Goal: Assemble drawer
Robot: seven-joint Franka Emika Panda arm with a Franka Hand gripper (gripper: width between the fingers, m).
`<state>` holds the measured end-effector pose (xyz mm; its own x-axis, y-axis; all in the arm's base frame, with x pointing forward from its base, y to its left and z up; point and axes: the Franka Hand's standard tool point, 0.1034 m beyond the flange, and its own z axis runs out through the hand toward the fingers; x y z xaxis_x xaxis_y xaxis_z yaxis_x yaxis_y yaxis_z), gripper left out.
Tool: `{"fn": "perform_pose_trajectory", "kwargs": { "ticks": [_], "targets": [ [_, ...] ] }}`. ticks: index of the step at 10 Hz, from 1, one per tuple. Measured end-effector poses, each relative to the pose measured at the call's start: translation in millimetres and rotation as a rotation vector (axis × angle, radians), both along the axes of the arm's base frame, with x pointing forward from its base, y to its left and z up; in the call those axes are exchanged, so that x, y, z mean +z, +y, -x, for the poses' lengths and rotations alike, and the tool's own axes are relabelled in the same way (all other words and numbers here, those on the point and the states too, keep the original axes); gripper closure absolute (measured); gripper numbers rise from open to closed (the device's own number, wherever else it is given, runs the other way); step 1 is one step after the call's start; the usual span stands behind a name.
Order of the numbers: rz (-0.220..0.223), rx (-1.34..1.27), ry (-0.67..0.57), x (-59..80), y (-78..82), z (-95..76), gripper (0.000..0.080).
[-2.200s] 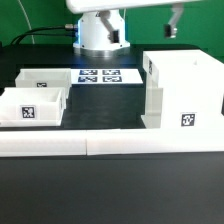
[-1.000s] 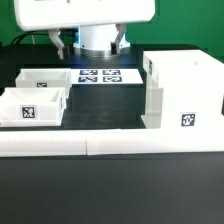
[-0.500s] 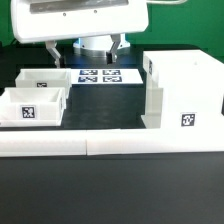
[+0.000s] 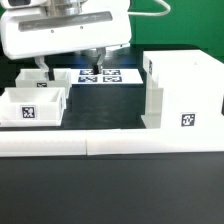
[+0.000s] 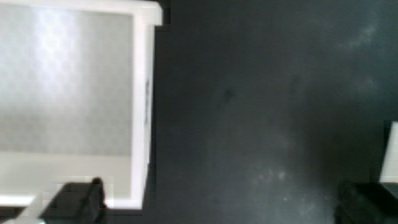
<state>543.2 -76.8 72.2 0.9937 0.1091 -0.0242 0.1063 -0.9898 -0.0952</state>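
The jaws are hanging wide open, gripping nothing, above the rear tray (image 4: 52, 78) near the bench's far corner on the exterior view's left. The tray's side wall (image 5: 143, 100) is lying between the fingers (image 5: 75, 198), its length crossing their closing line, nearer one finger.

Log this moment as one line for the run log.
gripper: open, empty, above far tray side wall | near tray: not gripped | shell: upright, exterior view's right
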Motion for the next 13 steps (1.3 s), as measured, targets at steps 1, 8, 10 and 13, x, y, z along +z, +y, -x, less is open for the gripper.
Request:
{"fn": "perform_pose_trajectory", "kwargs": {
  "ticks": [1,8,10,13],
  "targets": [
    [0.000,0.001,0.009,-4.8,-2.3,2.7,0.0151],
    [0.024,-0.060,0.002,-14.1,-19.1,13.8,0.0151],
    [0.040,-0.078,-0.007,-24.4,-19.2,23.5,0.0151],
    [0.064,-0.080,-0.016,-44.9,-24.6,27.1,0.0151]
  ]
}}
